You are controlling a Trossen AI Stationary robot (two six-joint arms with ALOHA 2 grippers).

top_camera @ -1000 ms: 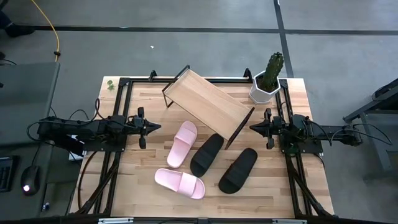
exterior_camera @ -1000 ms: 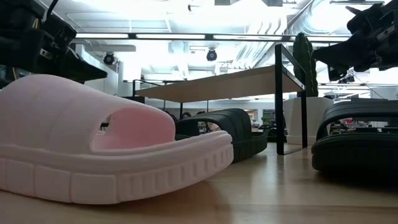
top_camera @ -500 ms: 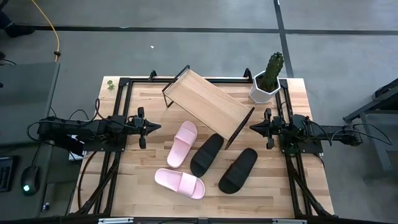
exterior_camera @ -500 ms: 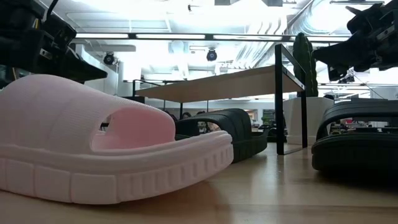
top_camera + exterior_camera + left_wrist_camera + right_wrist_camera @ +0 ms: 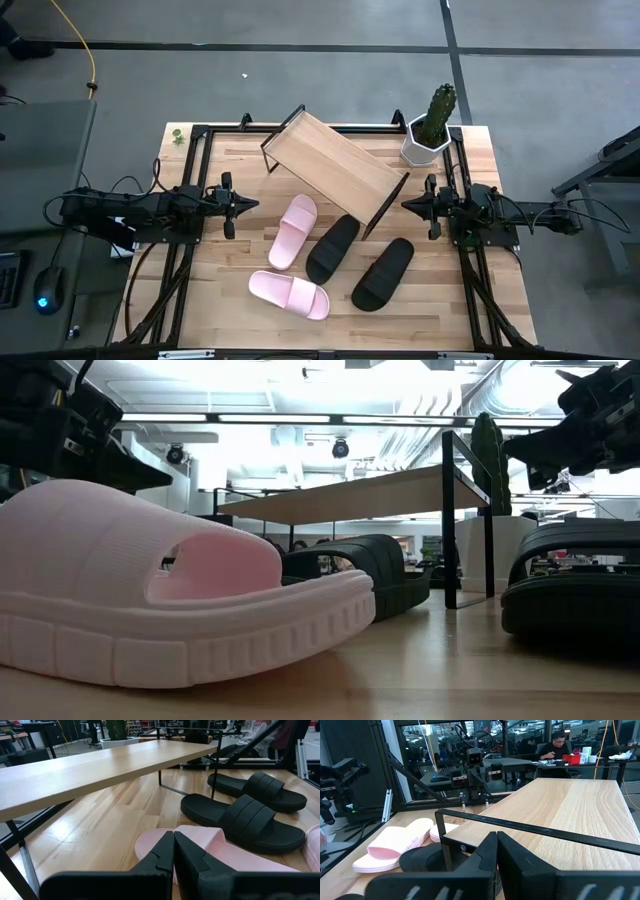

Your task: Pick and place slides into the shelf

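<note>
The wooden table (image 5: 230, 300) has four slides on it, and none of them is on the shelf (image 5: 333, 167) yet. The shelf stands at the far middle of the table, turned at a slant, with its light board bare on top of thin black legs.

One pink slide (image 5: 292, 231) lies just in front of the shelf, a bit left of the middle. The other pink slide (image 5: 289, 294) lies nearer the front edge, turned sideways. In the low view this one is very close and looks huge (image 5: 170, 595).

One black slide (image 5: 332, 247) lies right beside the first pink one, close to the shelf's right leg. The other black slide (image 5: 383, 273) lies a little more to the right, apart from it.

A white pot with a cactus (image 5: 430, 125) sits at the far right corner of the table, just beside the shelf's right end.

The left gripper (image 5: 248, 204) waits at the left side of the table, pointing toward the middle. Its two fingers are pressed together and hold nothing, as the left wrist view shows (image 5: 173, 851).

The right gripper (image 5: 408, 205) waits at the right side, pointing at the shelf's right end. Its fingers are together too and hold nothing (image 5: 497, 851).

A person (image 5: 555, 747) sits at a desk far back in the room.
</note>
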